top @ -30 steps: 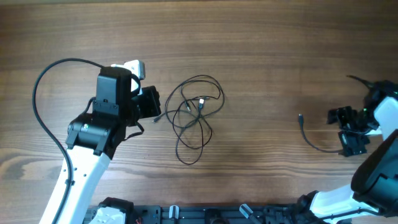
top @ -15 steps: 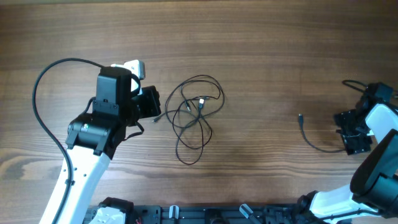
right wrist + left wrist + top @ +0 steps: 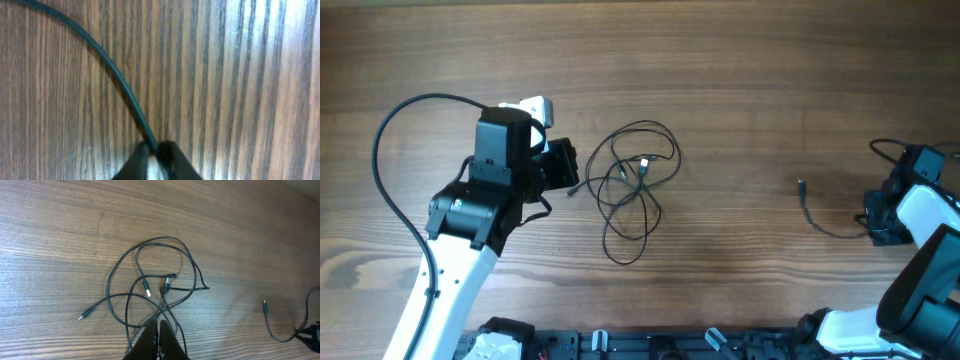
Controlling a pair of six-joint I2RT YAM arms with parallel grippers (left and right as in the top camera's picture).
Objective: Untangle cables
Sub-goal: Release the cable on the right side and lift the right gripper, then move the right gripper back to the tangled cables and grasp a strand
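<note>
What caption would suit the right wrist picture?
Right hand closing on a thin black cable over the wooden table.

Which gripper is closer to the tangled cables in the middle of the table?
Left. The left gripper sits at the edge of the tangled cables, fingers shut. The right gripper is far off at the table's right side, closing on a separate cable.

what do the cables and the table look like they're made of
cables: look like black rubber or plastic jacketing, matte, bending in soft loops; connector tips glint, likely metal.
table: wood or wood-look laminate, brown grain lines with slight sheen; can't tell which.
</note>
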